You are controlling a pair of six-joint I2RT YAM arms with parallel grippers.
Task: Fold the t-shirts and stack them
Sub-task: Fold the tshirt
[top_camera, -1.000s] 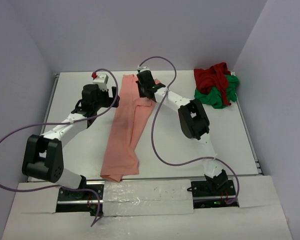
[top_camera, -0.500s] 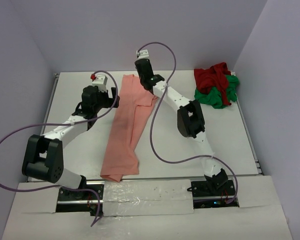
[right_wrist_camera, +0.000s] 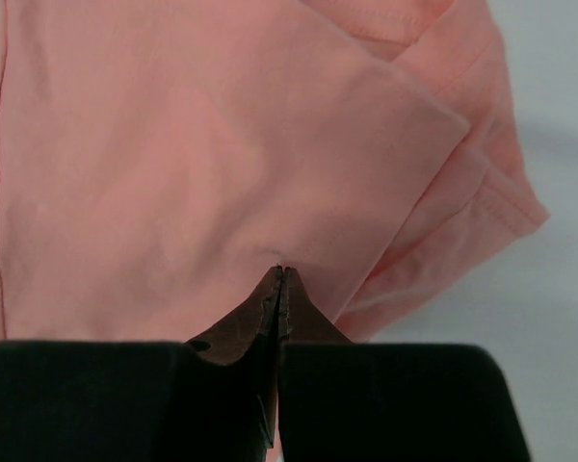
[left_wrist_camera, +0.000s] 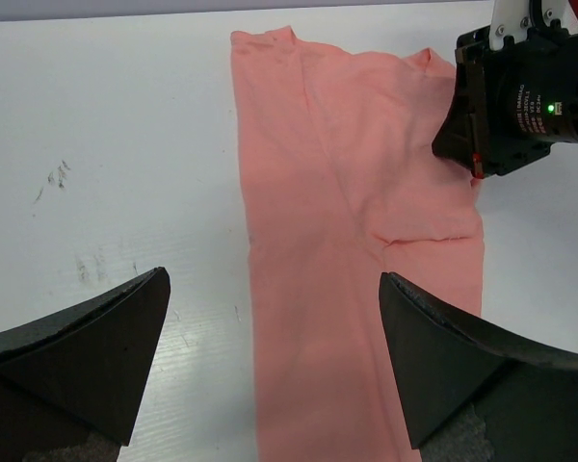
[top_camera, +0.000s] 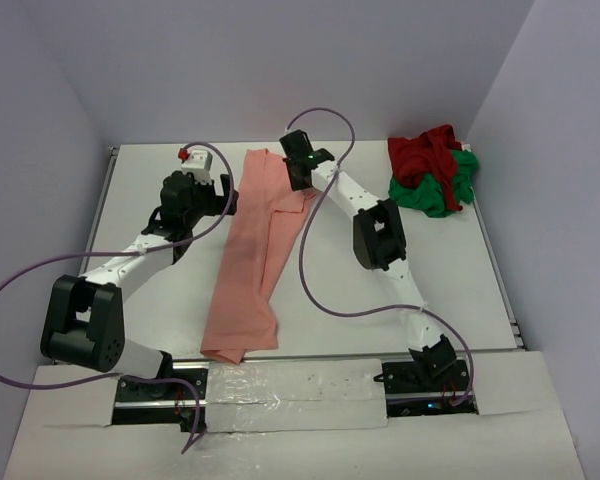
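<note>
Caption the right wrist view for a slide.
Right tool, fingers closed, tip at a small pucker in the salmon-pink cloth t-shirt lying on the white table.

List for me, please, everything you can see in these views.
salmon-pink t-shirt: one, pink, folded into a long strip down the table's middle.
dark red t-shirt: one, crumpled at the far right corner, on the green one.
green t-shirt: one, bright green, crumpled beneath the red.
table: one, white.
cables: two, purple, looping from the arms.
left gripper: one, black, open, by the pink shirt's left edge.
right gripper: one, black, shut and empty, its tip at the pink shirt.
</note>
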